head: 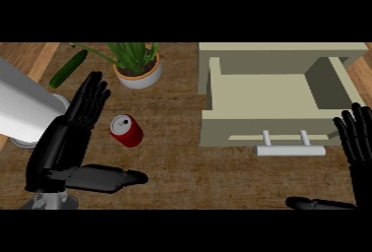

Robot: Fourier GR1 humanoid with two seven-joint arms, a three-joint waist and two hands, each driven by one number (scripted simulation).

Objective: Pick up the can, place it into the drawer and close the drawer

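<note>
Over a wooden counter (218,177), my left hand (73,128) stands open at about nine o'clock in the head view, its fingers (91,96) straight and held close together, pointing toward twelve, the thumb (109,178) stretched out toward three; it holds nothing. The one red can (126,131) stands upright on the counter just beside that hand, at its three o'clock side, apart from the palm and not gripped. My right hand (357,142) rests open at the view's four o'clock edge, fingers up and slightly spread, thumb (320,203) lying toward nine, also holding nothing. At one o'clock sits a single cream drawer (262,91), pulled open, its tray bare inside, with one pale bar handle (291,150) on two short posts on the front facing me. Between the can and the drawer's front lies bare wood, with nothing standing in the way. Behind the can, at eleven to twelve o'clock, stands one potted plant (137,66), green blades rising from a white pot, near the drawer's left wall but apart from it. One green cucumber (68,69) lies slantwise at ten o'clock, beyond my left fingertips. A large white cylinder (22,110) crosses the view's nine o'clock edge, partly hidden behind my left forearm. Count: two hands, one can, one drawer, one plant, one cucumber.
</note>
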